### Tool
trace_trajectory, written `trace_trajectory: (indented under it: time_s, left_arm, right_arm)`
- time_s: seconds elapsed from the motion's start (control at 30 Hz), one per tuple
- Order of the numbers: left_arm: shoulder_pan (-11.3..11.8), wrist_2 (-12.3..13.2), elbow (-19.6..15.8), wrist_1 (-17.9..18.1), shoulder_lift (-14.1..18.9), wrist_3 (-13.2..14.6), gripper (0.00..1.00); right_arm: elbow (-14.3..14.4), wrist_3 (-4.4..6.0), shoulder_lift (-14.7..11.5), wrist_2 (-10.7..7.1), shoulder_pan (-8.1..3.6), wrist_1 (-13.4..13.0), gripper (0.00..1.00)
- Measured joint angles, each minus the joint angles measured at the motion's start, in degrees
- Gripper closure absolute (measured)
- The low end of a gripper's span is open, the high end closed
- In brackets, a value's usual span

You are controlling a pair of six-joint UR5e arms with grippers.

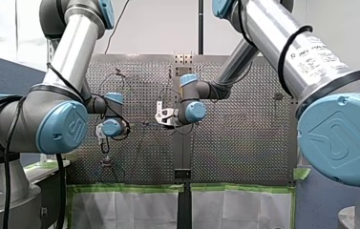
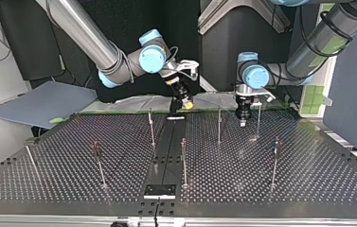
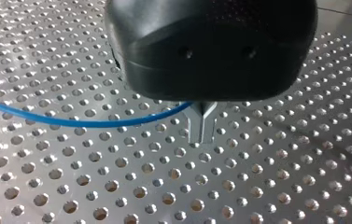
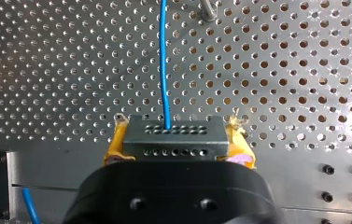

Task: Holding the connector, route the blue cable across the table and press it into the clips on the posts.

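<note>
A grey perforated metal tabletop (image 2: 285, 189) fills the scene, with thin metal posts (image 2: 183, 163) standing across it. My right gripper (image 4: 176, 128) clamps its yellow-padded fingers (image 4: 116, 140) on both ends of a grey rectangular multi-hole connector (image 4: 173, 135). The thin blue cable (image 4: 164, 70) leaves its face and runs away over the tabletop. My left gripper (image 3: 202, 135) has its metal fingers (image 3: 197, 126) closed at the tips, the cable entering just above them. It stands between two far posts at the top view's right.
</note>
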Motion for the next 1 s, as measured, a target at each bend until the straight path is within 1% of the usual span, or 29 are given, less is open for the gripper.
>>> trace_trajectory:
  time_s: [0.27,1.0]
  left_arm:
    - [-0.05,-0.96,0.00,-1.49,-0.01,1.26,1.00]
    - [-0.08,-1.03,0.00,-1.57,-0.01,1.33,1.00]
  right_arm:
    - [0.00,0.00,0.00,-0.01,0.00,0.00,1.00]
    - [0.00,0.00,0.00,0.00,0.00,0.00,1.00]
